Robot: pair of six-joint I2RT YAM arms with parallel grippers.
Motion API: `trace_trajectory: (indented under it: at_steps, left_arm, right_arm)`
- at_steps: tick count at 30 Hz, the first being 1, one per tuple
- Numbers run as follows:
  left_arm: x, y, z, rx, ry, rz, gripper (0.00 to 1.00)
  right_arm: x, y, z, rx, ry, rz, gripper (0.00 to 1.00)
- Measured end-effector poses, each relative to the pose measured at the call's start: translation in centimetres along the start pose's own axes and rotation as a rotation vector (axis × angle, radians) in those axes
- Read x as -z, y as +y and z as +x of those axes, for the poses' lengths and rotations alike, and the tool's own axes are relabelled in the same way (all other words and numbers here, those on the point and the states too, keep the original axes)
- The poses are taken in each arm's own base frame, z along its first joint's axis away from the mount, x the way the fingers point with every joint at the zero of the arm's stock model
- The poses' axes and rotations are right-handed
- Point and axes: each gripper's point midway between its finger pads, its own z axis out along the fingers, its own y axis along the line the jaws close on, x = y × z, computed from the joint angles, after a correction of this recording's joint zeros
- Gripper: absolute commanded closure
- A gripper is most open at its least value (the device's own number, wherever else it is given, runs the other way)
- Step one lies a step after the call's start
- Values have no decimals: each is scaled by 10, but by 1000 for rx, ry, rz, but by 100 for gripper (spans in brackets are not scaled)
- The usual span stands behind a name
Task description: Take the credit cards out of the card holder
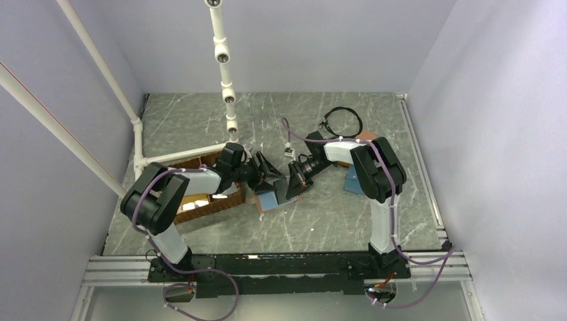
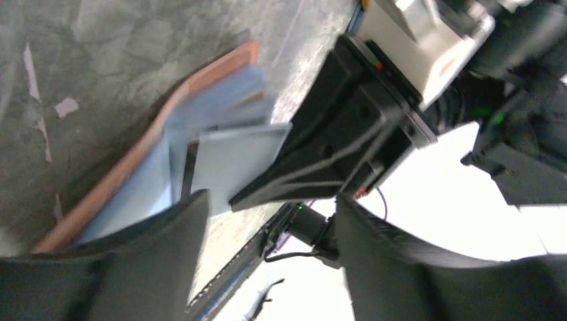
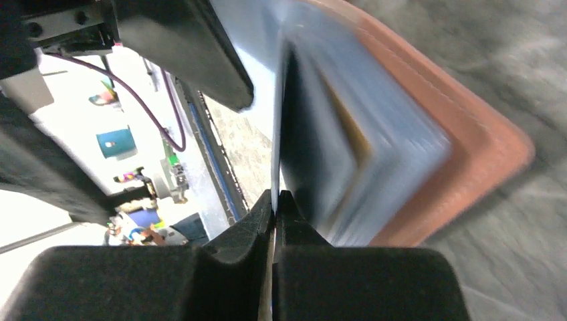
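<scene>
The right gripper (image 3: 275, 204) pinches the grey inner flap of the pink card holder (image 3: 468, 154). The left gripper (image 2: 267, 207), jaws apart, hovers alongside. Whether credit cards remain is unclear.

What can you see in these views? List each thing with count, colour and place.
card holder: one, salmon-pink with light-blue pockets, open at table centre
inner flap: one, grey, raised from the card holder
wicker basket: one, brown, left of the card holder
wallet: one, teal-blue, right of the card holder
cable: one, black loop, far side
pipe frame: one, white, far left
table: one, grey marbled
left gripper: one, black, open beside the card holder
right gripper: one, black, shut on the card holder's inner flap
</scene>
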Motion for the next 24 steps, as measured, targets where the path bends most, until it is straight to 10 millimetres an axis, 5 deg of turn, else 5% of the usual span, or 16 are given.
trace_trajectory:
  at_steps: [3, 11, 18, 24]
  left_arm:
    - [10, -11, -2, -29, -30, 9, 1]
    - [14, -15, -1, -44, -25, 20, 1]
    - [5, -8, 3, -5, 23, 28, 32]
    - [1, -8, 3, 0, 38, 47, 36]
  right_arm:
    - [7, -5, 1, -31, -32, -30, 100]
    - [14, 4, 3, -45, -71, -152, 100]
    - [19, 12, -1, -29, -94, -215, 100]
    - [26, 13, -3, -33, -113, -246, 100]
